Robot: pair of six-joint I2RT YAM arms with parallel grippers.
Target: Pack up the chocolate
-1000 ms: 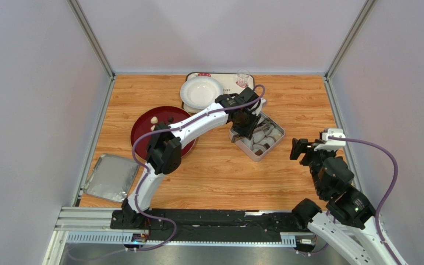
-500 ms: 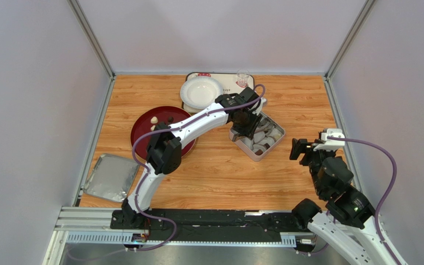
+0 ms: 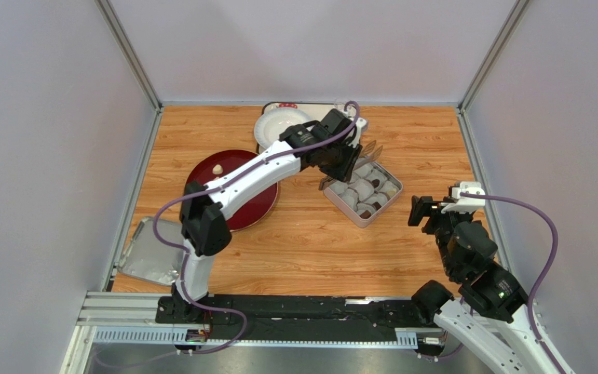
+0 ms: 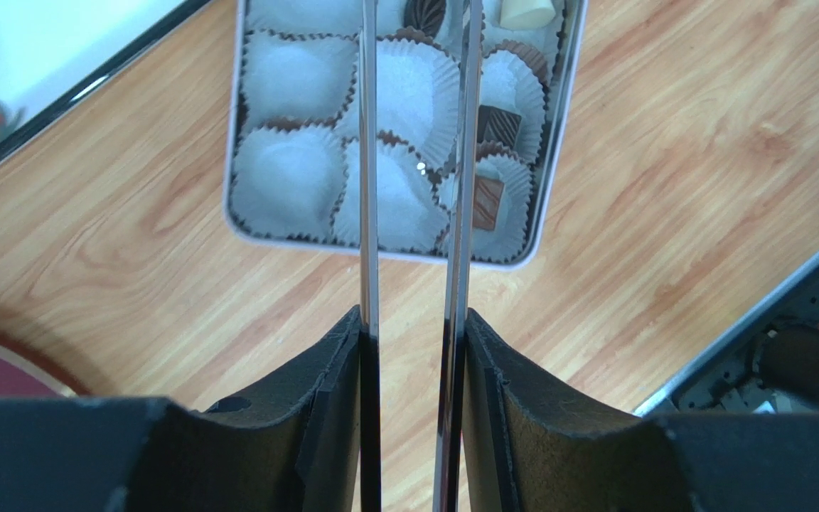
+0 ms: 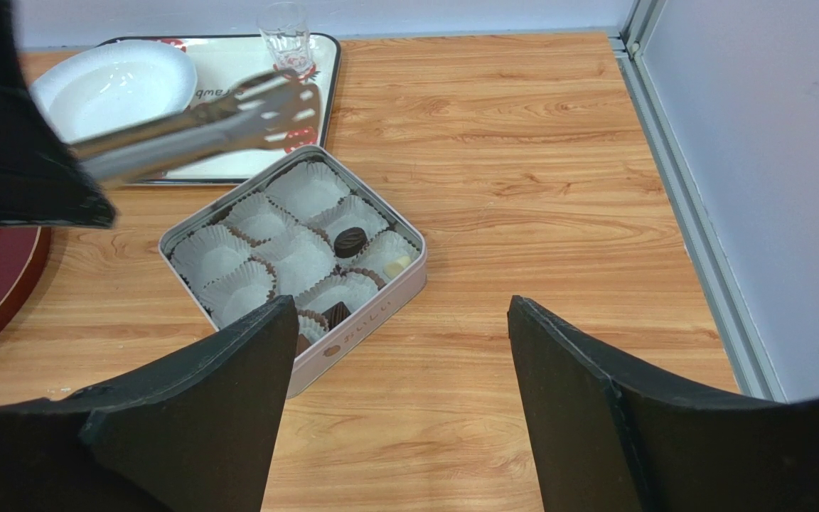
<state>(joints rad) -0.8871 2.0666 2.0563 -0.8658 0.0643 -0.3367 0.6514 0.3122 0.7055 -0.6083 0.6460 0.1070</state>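
Observation:
A square tin (image 3: 368,224) of white paper cups holds chocolate: dark pieces (image 5: 351,240) and a cream one (image 5: 401,259). From the left wrist, dark chocolate (image 4: 485,203) lies in the cups at the tin's (image 4: 555,139) right side. Another cream chocolate (image 3: 217,169) rests on the red plate (image 3: 199,174). My left gripper (image 4: 414,320) is shut on metal tongs (image 5: 200,126), held in the air over the tin's far edge. The tongs' tips stand slightly apart with nothing between them. My right gripper (image 5: 403,309) is open and empty, high over the table, right of the tin.
A white bowl (image 3: 279,125) and a small glass (image 5: 284,24) sit on a tray (image 5: 328,85) at the back. A silver lid (image 3: 150,251) lies at the front left. Grey walls enclose the table on three sides.
My left arm has lifted and drawn the tongs up out of the tin toward the back, and its elbow has swung left. The right arm has stayed put.

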